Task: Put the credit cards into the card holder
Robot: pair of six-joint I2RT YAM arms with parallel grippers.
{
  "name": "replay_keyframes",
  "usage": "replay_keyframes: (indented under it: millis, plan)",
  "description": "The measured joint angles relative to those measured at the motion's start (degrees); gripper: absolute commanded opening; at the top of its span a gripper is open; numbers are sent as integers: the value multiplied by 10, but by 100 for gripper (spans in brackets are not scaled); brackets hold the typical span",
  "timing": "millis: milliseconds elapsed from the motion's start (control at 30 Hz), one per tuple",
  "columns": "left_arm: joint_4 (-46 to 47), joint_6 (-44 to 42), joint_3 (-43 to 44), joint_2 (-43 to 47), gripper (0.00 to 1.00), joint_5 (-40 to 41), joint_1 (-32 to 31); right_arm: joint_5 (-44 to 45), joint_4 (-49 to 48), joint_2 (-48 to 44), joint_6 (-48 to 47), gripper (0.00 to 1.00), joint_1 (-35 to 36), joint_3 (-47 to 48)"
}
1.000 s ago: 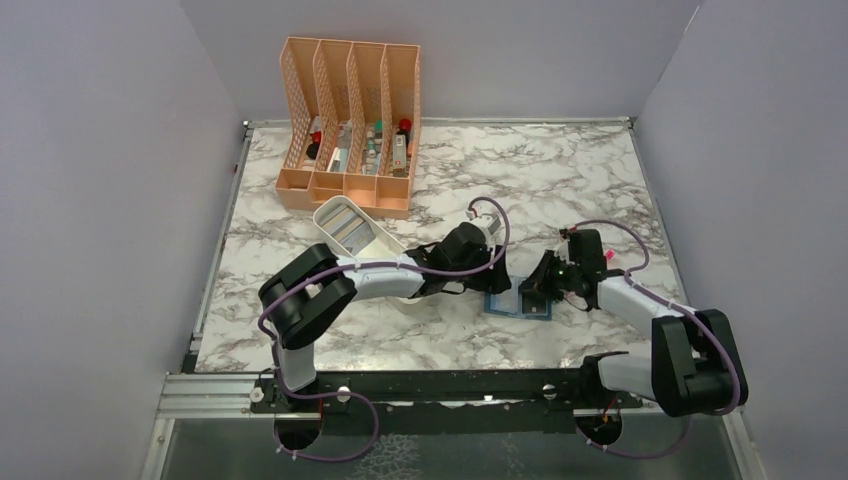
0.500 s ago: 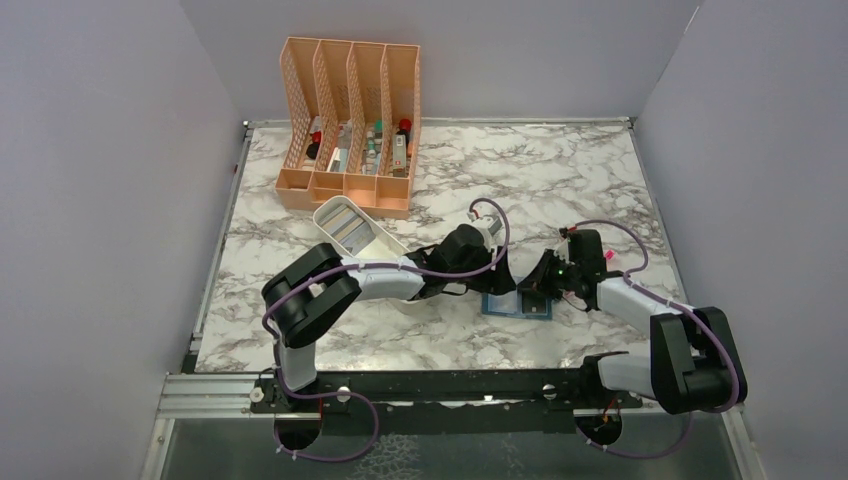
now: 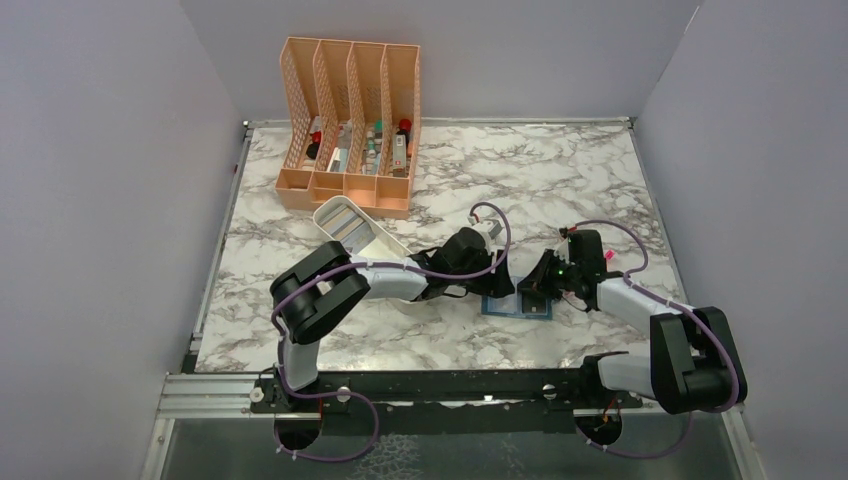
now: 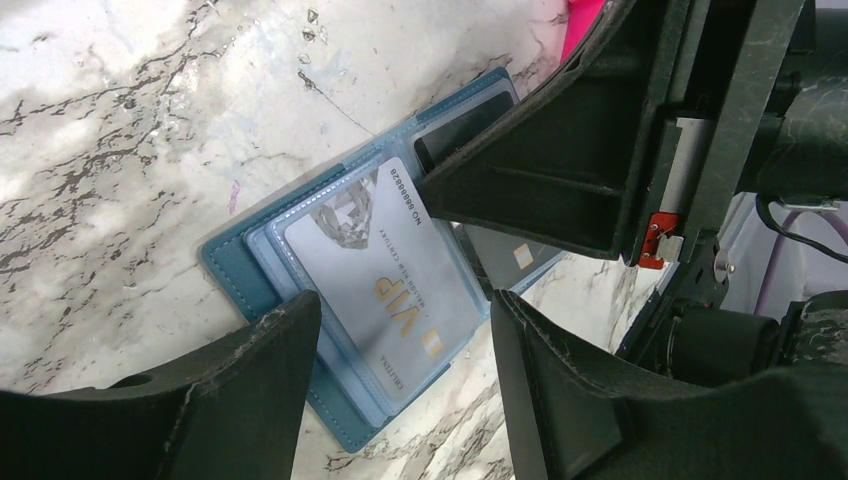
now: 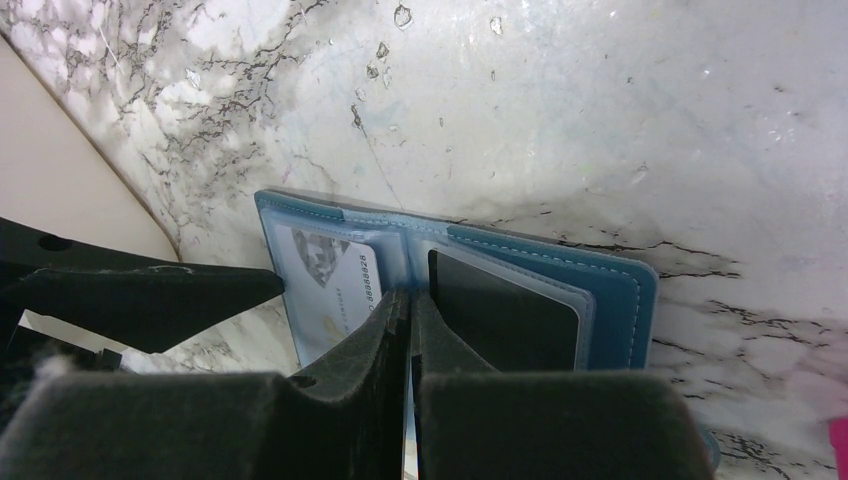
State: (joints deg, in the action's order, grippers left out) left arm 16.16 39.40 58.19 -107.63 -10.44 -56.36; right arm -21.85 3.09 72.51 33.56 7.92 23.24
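Credit card, pale and marked VIP, lies on one half of the card holder, which is spread open flat on the marble desk between the two arms. A dark card sits in the other half. The right gripper has its jaws pressed together, tips at the fold. The left gripper hovers with jaws apart either side of the pale card, holding nothing.

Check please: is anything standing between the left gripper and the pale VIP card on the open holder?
Nothing visible is. The left gripper hangs open over the VIP card, one finger on each side. The shut right gripper sits at the card holder's fold, beside the card, not over it.
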Motion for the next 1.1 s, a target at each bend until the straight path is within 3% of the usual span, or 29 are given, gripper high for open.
replay_keyframes:
  millis: [1100]
  plan:
    - [10, 20, 2, -10, 71, -1, 0, -1, -6, -3, 0, 9, 0, -4]
